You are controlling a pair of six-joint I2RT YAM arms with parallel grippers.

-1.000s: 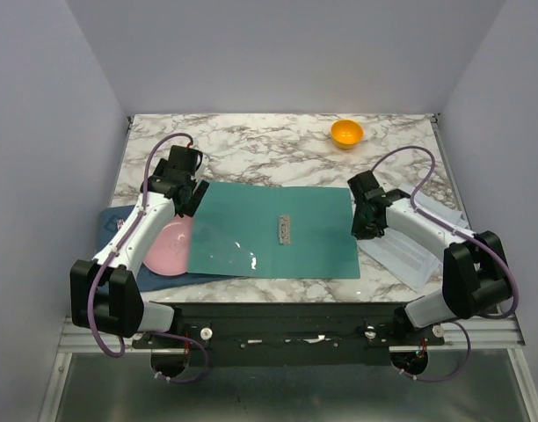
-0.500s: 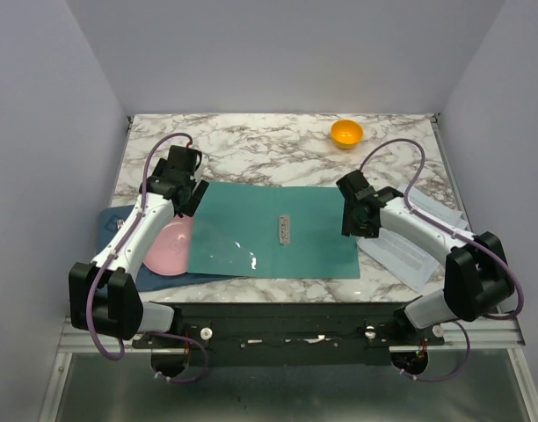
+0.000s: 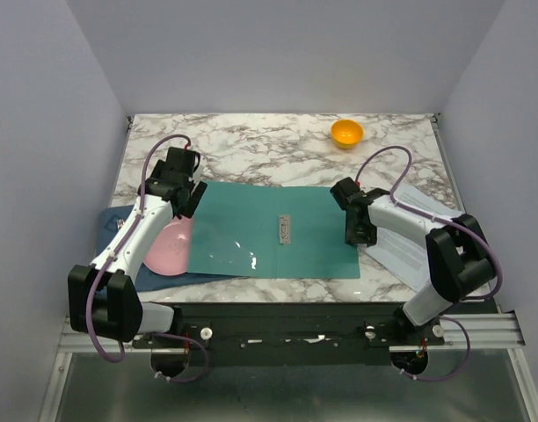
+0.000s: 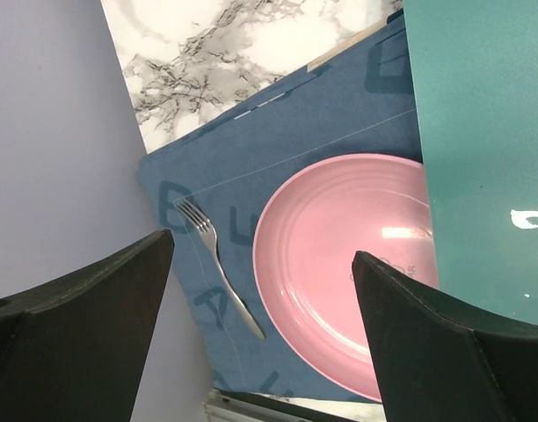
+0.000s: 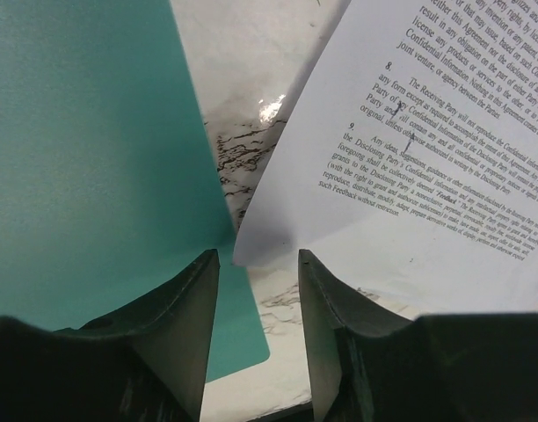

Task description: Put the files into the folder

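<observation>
Framing the files' (image 5: 410, 176) corner, right gripper (image 5: 256, 264) gapes beside folder (image 5: 93, 158).

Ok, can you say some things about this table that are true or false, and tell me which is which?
1. The folder lies open and flat on the table. True.
2. The files are already inside the folder. False: they lie on the table just right of it.
3. The fork lies on the pink plate. False: it lies beside the plate, on the blue placemat.
4. The orange bowl sits near the far side of the table. True.
5. The left end effector is shut on the plate. False: it is open above it and holds nothing.
</observation>
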